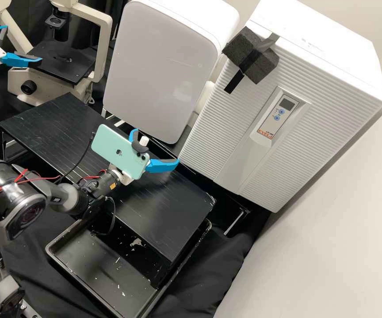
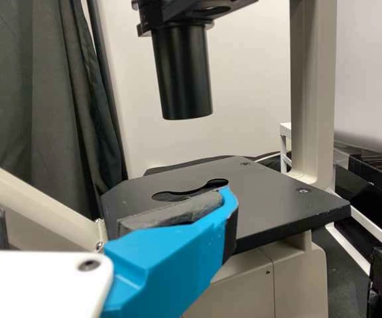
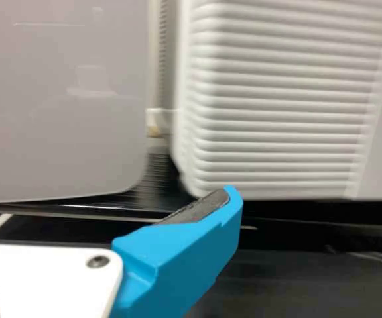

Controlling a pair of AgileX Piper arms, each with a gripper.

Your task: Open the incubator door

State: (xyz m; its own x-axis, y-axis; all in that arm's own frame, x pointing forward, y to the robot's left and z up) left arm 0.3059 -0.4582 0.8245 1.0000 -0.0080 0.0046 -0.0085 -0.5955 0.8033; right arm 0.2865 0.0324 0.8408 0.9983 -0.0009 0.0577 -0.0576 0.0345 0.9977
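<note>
The right arm (image 1: pixel 25 212) fills the high view's left edge, its gripper (image 1: pixel 156 146) spread wide above the black bench shelf (image 1: pixel 164 207), apart from the shut, ribbed incubator door (image 1: pixel 213 145); the left gripper (image 1: pixel 22 44) gapes beside the microscope (image 1: pixel 105 48). The left wrist view has one blue finger (image 2: pixel 171 258) before the microscope stage (image 2: pixel 277 199). In the right wrist view, a blue finger (image 3: pixel 184 258) faces the door's lower corner.

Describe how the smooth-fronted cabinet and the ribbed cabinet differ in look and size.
The smooth-fronted cabinet has a flat, shiny front, while the ribbed cabinet has a front lined with ridges. The ribbed cabinet carries a control panel and a dark foam block; the smooth-fronted cabinet's face is plain. The ribbed cabinet looks larger than the smooth-fronted cabinet. Both are pale and boxy, and both look closed.
</note>
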